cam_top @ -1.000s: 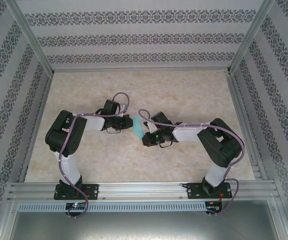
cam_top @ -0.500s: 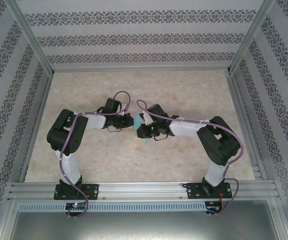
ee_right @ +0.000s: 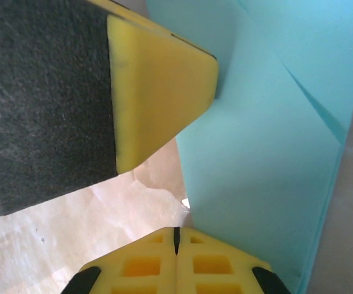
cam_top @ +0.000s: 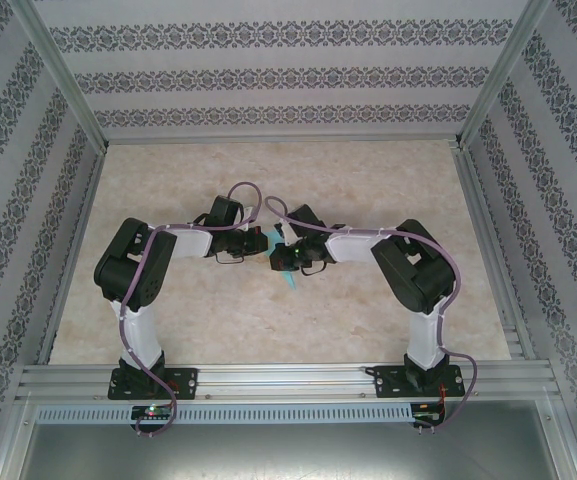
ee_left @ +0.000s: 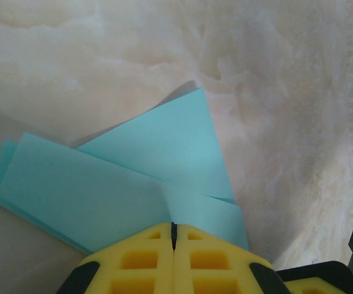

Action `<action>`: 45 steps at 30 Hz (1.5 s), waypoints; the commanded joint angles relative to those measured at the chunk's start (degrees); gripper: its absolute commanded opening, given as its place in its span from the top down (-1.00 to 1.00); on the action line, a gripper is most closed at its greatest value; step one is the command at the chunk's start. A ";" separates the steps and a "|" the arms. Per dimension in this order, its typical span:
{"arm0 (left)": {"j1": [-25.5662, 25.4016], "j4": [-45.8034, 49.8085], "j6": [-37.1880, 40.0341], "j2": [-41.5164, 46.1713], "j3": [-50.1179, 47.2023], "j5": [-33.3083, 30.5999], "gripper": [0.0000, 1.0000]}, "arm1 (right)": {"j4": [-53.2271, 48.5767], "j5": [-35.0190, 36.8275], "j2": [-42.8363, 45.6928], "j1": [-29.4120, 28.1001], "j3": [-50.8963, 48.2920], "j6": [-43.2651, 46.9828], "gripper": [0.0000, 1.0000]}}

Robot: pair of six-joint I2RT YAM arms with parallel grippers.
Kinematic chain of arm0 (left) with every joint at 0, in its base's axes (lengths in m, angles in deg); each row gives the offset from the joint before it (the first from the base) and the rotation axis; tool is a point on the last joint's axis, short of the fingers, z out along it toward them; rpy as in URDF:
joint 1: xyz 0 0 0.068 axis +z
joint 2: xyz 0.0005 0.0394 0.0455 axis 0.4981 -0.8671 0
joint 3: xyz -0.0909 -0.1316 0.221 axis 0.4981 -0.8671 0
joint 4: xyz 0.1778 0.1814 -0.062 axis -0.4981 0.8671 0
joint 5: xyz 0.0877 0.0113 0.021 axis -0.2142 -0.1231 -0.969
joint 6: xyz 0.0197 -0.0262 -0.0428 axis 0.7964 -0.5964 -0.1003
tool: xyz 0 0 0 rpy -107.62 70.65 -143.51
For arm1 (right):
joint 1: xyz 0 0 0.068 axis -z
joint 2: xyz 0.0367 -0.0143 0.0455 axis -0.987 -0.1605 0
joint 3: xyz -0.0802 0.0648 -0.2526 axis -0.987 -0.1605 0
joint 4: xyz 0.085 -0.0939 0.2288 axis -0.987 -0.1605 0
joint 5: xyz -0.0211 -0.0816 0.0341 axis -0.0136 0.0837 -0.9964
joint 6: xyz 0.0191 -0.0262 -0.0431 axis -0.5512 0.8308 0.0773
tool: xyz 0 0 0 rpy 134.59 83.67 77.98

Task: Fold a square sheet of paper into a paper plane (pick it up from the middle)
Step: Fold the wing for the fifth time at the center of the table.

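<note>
- Mid-table, top view: both arms reach inward and meet over the marbled table [cam_top: 388, 190]. The left gripper [cam_top: 259, 243] and right gripper [cam_top: 284, 262] sit just beside each other.
- The turquoise sheet [cam_top: 291, 281] is between and under them. A narrow strip of it shows below the right gripper, on the near side.
- Left wrist view: the left gripper's yellow fingers [ee_left: 139, 260] are pressed tight together with only a hairline seam between them, clamped on the sheet's near edge. A short crease runs up from the seam into the paper.
- Here the sheet [ee_left: 133, 177] is folded in several layers: a long band runs out to the left, and a triangular flap on top points up and right. It throws a shadow on the table, so it is lifted off at least in part.
- Right wrist view: the right gripper [ee_right: 176, 236] is also closed, its fingers seam to seam. The sheet's [ee_right: 256, 165] left edge runs down to the fingertips; I cannot tell whether it is nipped between them.
- Same view: one yellow-padded finger [ee_right: 158, 79] of the left gripper comes in from upper left, its tip touching the sheet's face. A diagonal fold line crosses the paper at upper right.
</note>
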 commanded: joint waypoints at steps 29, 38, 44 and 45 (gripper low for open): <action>-0.14 10.97 1.26 -4.95 3.32 -7.16 1.00 | -3.85 1.87 20.34 1.57 -26.65 0.75 1.00; -1.59 16.89 -0.43 0.82 9.98 -5.34 0.63 | -6.64 9.55 27.02 3.84 -17.74 1.67 0.36; -3.48 26.64 -3.96 7.31 12.69 -13.12 0.09 | -4.95 12.42 24.93 8.60 -12.31 1.41 -0.24; -4.05 28.76 -4.72 7.81 13.24 -15.05 0.01 | -4.34 12.18 24.50 9.51 -11.98 1.40 -0.28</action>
